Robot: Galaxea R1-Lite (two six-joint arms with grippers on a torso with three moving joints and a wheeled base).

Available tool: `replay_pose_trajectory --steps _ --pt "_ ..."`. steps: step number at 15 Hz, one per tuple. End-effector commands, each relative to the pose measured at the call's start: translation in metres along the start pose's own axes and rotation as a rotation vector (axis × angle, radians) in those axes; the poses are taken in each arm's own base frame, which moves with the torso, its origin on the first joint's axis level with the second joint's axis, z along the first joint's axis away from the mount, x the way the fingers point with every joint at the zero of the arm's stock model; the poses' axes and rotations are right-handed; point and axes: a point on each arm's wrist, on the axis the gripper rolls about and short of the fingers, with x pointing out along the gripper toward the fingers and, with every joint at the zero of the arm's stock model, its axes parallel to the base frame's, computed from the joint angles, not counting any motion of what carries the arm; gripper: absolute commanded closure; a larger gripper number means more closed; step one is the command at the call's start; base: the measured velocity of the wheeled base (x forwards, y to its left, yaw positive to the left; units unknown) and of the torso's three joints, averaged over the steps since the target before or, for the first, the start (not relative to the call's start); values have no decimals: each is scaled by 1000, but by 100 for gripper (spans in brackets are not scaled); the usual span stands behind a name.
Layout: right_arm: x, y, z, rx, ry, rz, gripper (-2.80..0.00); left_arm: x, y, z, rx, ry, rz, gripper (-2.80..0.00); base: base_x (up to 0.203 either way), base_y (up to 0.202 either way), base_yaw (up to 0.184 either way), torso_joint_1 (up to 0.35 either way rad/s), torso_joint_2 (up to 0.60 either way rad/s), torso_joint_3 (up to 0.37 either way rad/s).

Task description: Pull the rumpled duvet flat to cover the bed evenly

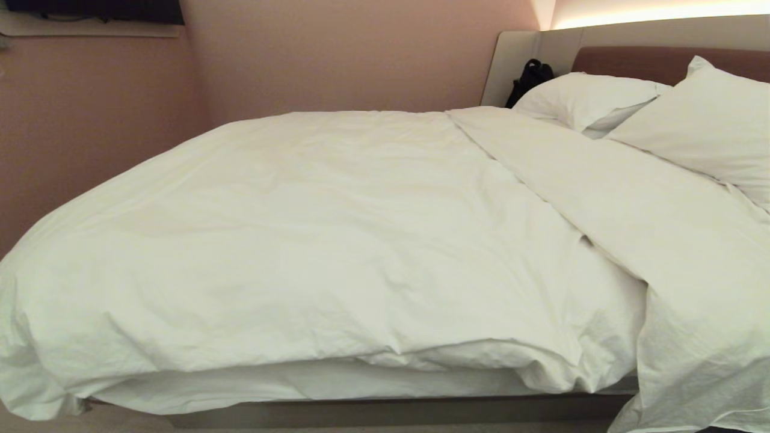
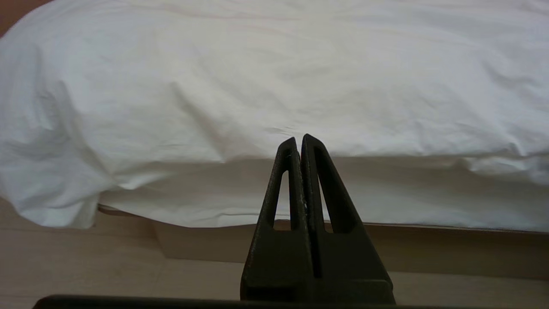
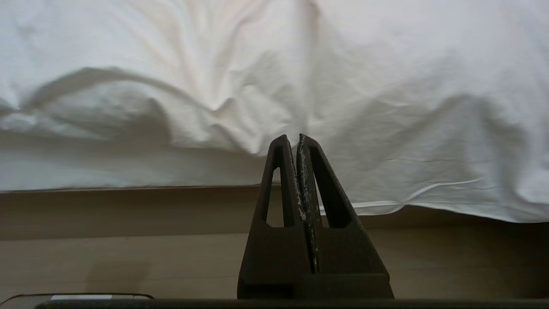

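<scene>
A wide low bed [image 1: 385, 415] fills the head view, seen from its long side, with the headboard [image 1: 637, 60] at the far right. A thick white duvet [image 1: 337, 240] lies across most of the mattress, puffy and softly creased. It bulges over the near edge and droops toward the floor at the left corner. On the right, near the head of the bed, a broad band of the duvet is folded back over itself and spills down the near side almost to the floor. Below the duvet's near edge a strip of white sheet [image 1: 289, 382] shows above the grey-beige base. Two white pillows [image 1: 710, 126] lean by the headboard, and a small black object [image 1: 529, 78] sits behind them; what it is cannot be told. The wall [image 1: 337, 54] behind is pink-beige.

Neither arm appears in the head view. In the left wrist view the left tool [image 2: 299, 139] has its two dark fingers pressed together, holding nothing, pointing at the duvet's overhanging edge just above the sheet. In the right wrist view the right tool [image 3: 291, 139] is likewise closed and empty, aimed at rumpled duvet folds hanging over the bed's side, with pale wooden floor [image 3: 128, 257] below.
</scene>
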Motion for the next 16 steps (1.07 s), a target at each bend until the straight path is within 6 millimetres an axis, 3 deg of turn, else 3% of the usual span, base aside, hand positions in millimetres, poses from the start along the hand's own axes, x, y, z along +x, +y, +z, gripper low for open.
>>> replay_pose_trajectory --steps 1,16 --pt "0 0 0 0 0 2 0 0 0 0 -1 -1 1 0 0 196 0 2 4 5" --pt "0 0 0 0 -1 0 0 0 0 0 -1 0 1 0 0 196 0 2 3 2"
